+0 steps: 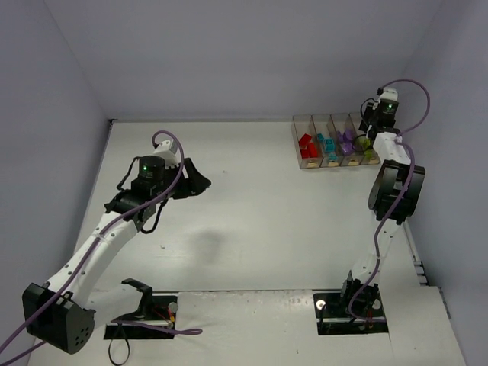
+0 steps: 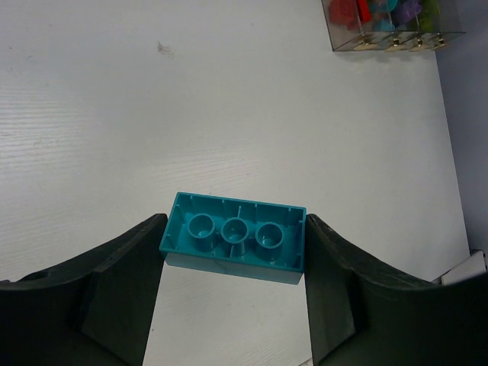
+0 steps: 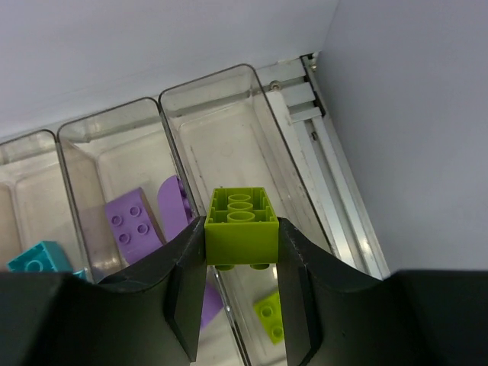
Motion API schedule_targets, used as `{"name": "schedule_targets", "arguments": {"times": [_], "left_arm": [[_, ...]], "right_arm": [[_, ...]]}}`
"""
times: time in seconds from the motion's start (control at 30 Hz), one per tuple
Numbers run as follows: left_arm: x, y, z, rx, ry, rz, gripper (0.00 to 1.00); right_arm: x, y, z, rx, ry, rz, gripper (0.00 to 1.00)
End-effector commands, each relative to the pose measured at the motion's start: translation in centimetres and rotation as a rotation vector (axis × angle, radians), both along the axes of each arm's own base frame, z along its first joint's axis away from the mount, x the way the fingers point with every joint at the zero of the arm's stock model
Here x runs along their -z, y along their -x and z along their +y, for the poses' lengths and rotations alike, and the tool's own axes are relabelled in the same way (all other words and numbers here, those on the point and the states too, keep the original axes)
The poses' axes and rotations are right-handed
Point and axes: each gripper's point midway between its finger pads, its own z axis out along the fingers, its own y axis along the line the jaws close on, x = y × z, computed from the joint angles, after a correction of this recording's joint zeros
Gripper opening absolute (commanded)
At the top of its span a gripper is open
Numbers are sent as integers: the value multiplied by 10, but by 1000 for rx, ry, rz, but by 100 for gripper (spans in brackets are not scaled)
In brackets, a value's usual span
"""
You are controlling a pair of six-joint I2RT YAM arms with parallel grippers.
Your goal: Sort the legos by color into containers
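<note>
Legos [image 1: 308,145] are lying sorted in the bins [image 1: 321,122] at two o'clock on the bench [image 1: 252,229]; right jaws are gripping a lime brick [image 3: 241,226] above the rightmost bin [image 3: 229,114], needing centring between its walls before letting go; left jaws are clamping a teal brick [image 2: 234,238]

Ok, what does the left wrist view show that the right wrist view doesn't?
Only left wrist: the left gripper holding a teal brick, underside toward the camera, over the table. Only right wrist: the right gripper holding a lime brick above the end bin, a lime piece inside it, purple bricks next door. Both: the row of clear bins.
</note>
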Motion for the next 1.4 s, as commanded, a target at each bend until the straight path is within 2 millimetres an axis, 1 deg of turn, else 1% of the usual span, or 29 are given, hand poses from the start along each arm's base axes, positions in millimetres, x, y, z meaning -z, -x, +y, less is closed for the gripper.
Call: {"name": "schedule_targets", "arguments": {"times": [0.0,0.03,0.13,0.17,0.27,0.37,0.43,0.47,0.5,0.53,0.57,0.6,0.63,0.67,0.73,0.8,0.83,0.87,0.9,0.93,0.97,1.07,1.1,1.17,1.2,1.23,1.3,1.33,1.37], "left_arm": [[-23,-7,-5,24,11,-74,0],[-22,-7,-5,26,10,-73,0],[-21,-7,-5,31,3,-71,0],[-20,-7,-5,34,-2,-72,0],[-22,-8,-5,39,-1,-83,0],[-26,-9,-6,42,5,-104,0],[-30,-9,-8,52,14,-118,0],[-31,-10,-10,58,14,-123,0],[-31,-10,-10,60,15,-125,0],[-35,-11,-11,66,19,-137,0],[-36,-11,-11,70,17,-145,0],[-38,-11,-12,72,18,-153,0],[-42,-12,-11,69,22,-162,0],[-44,-13,-12,66,28,-165,0],[-52,-16,-13,48,56,-169,0],[-58,-19,-13,16,87,-162,0],[-63,-22,-13,-16,130,-152,0],[-67,-22,-16,-21,157,-149,0],[-73,-25,-19,-26,189,-159,0],[-76,-25,-22,-37,236,-142,0],[-81,-25,-27,-24,264,-140,0],[-92,-26,-37,4,305,-149,0],[-92,-27,-38,10,300,-141,0],[-99,-28,-39,7,303,-143,0],[-102,-28,-38,0,308,-141,0],[-105,-29,-39,-11,332,-132,0],[-111,-31,-41,-24,376,-130,0],[-114,-32,-43,-39,421,-107,0],[-115,-33,-45,-47,444,-96,1]], "right_arm": [[-28,-22,-2,-39,28,-97,12],[-24,-23,-2,-39,24,-92,14],[-15,-25,-2,-37,16,-81,30],[-14,-25,-3,-33,14,-78,41],[-23,-21,-5,-14,23,-87,55],[-49,-16,-4,-18,46,-120,61],[-55,-12,-2,-20,53,-115,62],[-69,-7,1,-27,56,-129,62],[-76,-4,5,-34,55,-136,63],[-73,2,13,-48,46,-126,63],[-95,7,24,-80,40,-158,63],[-103,11,33,-98,26,-170,63],[-100,17,49,-130,11,-158,63],[-124,26,66,-177,-2,-196,62],[-134,36,94,-235,-36,-207,62],[-149,56,145,-340,-117,-227,62],[-168,69,162,-371,-133,-261,62],[-157,80,197,-449,-178,-236,62],[-161,89,216,-481,-226,-241,62],[-177,102,237,-530,-242,-281,62],[-167,115,268,-590,-272,-258,63],[-184,146,317,-720,-319,-278,63],[-183,160,341,-778,-340,-266,63],[-193,181,366,-858,-373,-273,63],[-189,196,386,-906,-383,-258,63],[-197,206,395,-932,-383,-281,63],[-199,222,412,-971,-398,-284,63],[-201,236,428,-1014,-405,-296,63],[-201,242,435,-1032,-408,-300,63]]}}
